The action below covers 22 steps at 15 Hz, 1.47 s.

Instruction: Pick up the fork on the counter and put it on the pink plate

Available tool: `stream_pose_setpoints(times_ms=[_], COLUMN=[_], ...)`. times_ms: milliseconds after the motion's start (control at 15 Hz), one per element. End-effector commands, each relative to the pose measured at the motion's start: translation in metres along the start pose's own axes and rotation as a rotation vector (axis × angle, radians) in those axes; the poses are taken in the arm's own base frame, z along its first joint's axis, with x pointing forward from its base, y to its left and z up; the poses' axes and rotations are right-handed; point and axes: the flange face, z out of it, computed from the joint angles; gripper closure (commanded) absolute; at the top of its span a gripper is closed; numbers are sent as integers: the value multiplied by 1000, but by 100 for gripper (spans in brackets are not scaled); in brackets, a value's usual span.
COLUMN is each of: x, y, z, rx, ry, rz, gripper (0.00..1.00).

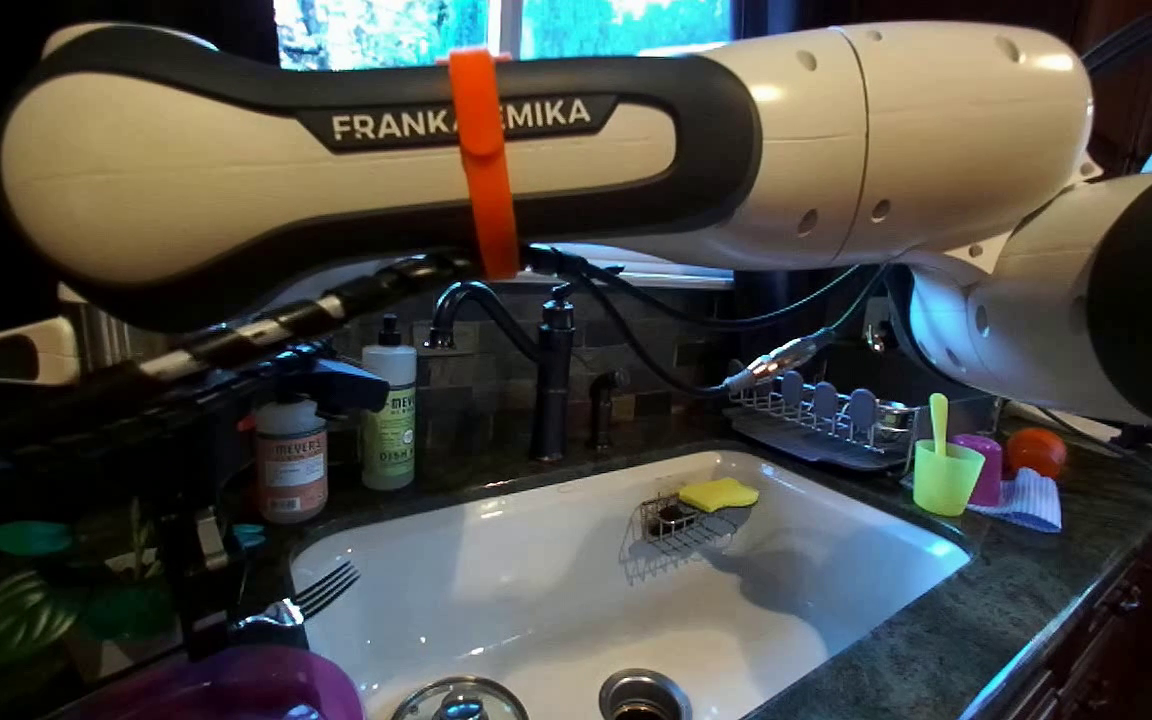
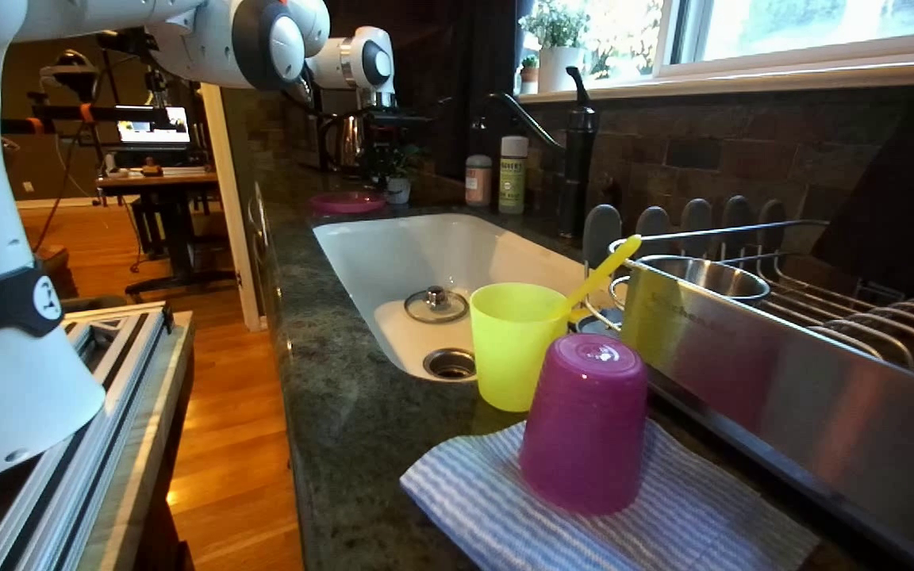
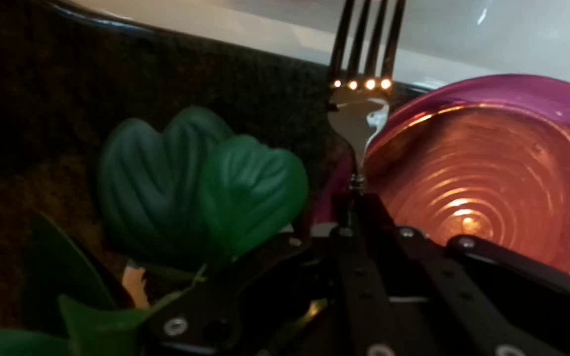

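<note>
Fork (image 3: 359,116) gripped, clear of the counter (image 3: 265,84) by the look of it, tines pointing away from the tool. The gripper (image 3: 356,200) is clenched on the handle, most of which hides behind black linkage; neck, head and four tines stick out past the tips. Long axis carries straight on from the tool, almost up the frame in the wrist view. One arm (image 1: 616,180) only, so no choice of reach.

Key relation: plate (image 3: 517,89) lies to the right of the fork in the wrist view, the neck crossing near its left rim, tines overlying the edge of the sink (image 1: 536,580). Probable next step: shift sideways to the plate's middle, lower, let go. Whether fork and plate touch cannot be told.

Materials, working outward. Fork: bright smooth metal, glints at the tine roots; likely to slide on so slick a surface. Plate: glossy magenta, round, raised rim, concentric rings within. Plant (image 3: 253,188), on the side away from the plate: broad ribbed leaves, might brush the gripper. Counter: dark, mottled. Sink: white, shiny, a round clear lid (image 2: 436,305) in it. Well apart, an upturned purple cup (image 2: 584,424) on a striped cloth (image 2: 473,484).
</note>
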Motion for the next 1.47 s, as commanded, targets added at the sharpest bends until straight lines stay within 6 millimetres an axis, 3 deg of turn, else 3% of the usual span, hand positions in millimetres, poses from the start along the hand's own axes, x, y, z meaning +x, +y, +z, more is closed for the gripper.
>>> stream_pose_setpoints(times_ms=[0,200,867,1400], x=[0,2,57,53], y=[0,-1,-38,-38], z=[-1,1,-11,-4], rx=[0,-4,33,76], ry=[0,4,187,184], rz=[1,-1,-161,-87], gripper=[91,98,98,98])
